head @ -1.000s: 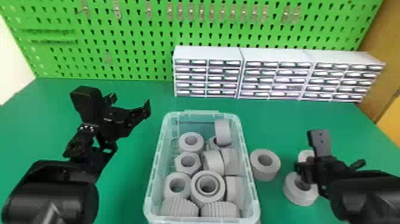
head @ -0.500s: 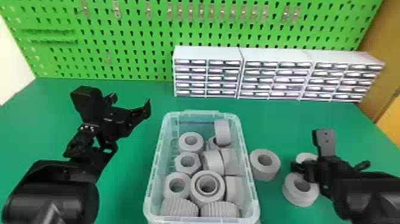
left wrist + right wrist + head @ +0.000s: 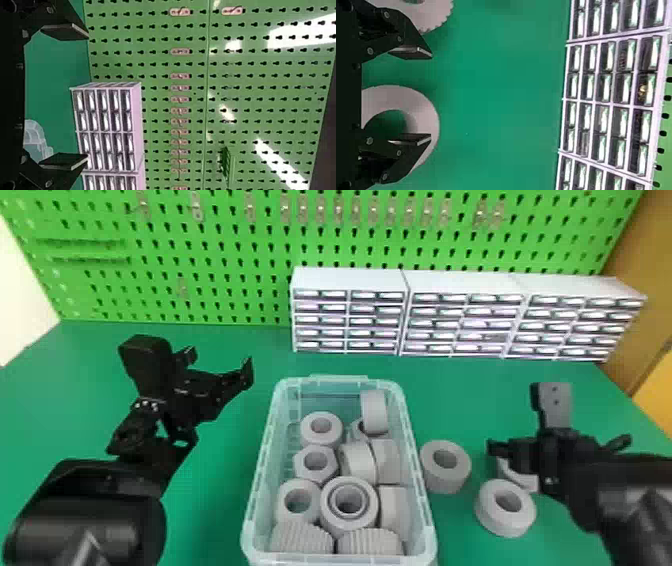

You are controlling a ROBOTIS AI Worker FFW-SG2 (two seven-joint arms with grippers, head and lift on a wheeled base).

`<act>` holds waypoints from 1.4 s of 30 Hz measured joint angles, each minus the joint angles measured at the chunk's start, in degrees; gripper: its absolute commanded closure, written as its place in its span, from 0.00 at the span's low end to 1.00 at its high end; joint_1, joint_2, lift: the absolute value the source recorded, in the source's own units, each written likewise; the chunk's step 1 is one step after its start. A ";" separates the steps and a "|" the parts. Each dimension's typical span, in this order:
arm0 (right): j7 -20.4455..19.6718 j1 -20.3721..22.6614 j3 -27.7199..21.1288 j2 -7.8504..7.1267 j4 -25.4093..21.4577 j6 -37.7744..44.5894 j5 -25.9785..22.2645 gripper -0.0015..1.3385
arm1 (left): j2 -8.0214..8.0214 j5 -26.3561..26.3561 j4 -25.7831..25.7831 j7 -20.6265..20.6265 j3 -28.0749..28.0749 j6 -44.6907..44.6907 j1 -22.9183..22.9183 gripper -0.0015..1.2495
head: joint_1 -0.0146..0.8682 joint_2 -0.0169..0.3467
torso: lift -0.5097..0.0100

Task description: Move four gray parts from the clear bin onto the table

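Nearest, two ribbed gray parts [image 3: 302, 538] lie side by side at the close end of the clear bin [image 3: 426, 515], with more rings and a hex nut [image 3: 315, 465] filling the space beyond them; one thick ring [image 3: 374, 412] stands on edge near the far right corner. The bin and its contents sit as they did in the earlier frames. To its right, three gray parts are on the worktop [image 3: 210, 510]: a round one [image 3: 506, 510] closest, a second [image 3: 446, 467] just beside the bin, and a third [image 3: 520, 477] partly covered by the right gripper [image 3: 557, 444]. That gripper has risen since the earlier frames; the covered part, whose far edge showed past it before, now shows on its near side. Its jaws are apart and unclamped, with a gray ring visible below them in the right wrist view. The left gripper [image 3: 219, 363] has not shifted, left of the bin over the worktop, jaws wide apart with nothing between them. Farther back stand white drawer units [image 3: 350, 281], then the green pegboard [image 3: 240, 297].
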 measured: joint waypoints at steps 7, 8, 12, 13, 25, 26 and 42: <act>0.00 -2.69 3.68 -3.88 -7.01 11.07 -4.13 0.39 | 0.00 -0.14 0.11 0.01 0.08 0.00 0.01 0.16 | 0.79 0.12 | 0.89; 0.00 -3.19 4.86 -4.64 -8.39 13.02 -4.47 0.39 | 0.00 -0.17 0.11 0.01 0.13 0.00 0.02 0.16 | 0.79 0.12 | 0.89; 0.00 -4.47 8.40 -6.30 -12.83 19.34 -4.89 0.39 | 0.00 -0.27 0.11 0.01 0.16 0.00 0.08 0.16 | 0.79 0.12 | 0.89; 0.00 -4.69 9.35 -6.53 -14.16 21.15 -4.98 0.39 | 0.00 -0.31 0.11 0.01 0.16 0.00 0.09 0.16 | 0.79 0.12 | 0.89; 0.00 -3.96 17.69 -6.13 -25.10 34.43 -6.05 0.39 | -0.05 -0.39 0.11 0.01 0.14 0.00 0.09 0.16 | 0.79 0.12 | 0.89; 0.00 -3.90 18.43 -6.05 -25.72 34.64 -5.92 0.39 | -0.06 -0.39 0.11 0.01 0.14 0.00 0.09 0.16 | 0.79 0.12 | 0.89; 0.00 -5.82 25.14 -10.14 -31.42 35.02 -10.34 0.39 | -0.06 -0.56 0.08 0.01 -0.13 0.27 -0.24 0.16 | 0.79 0.12 | 0.89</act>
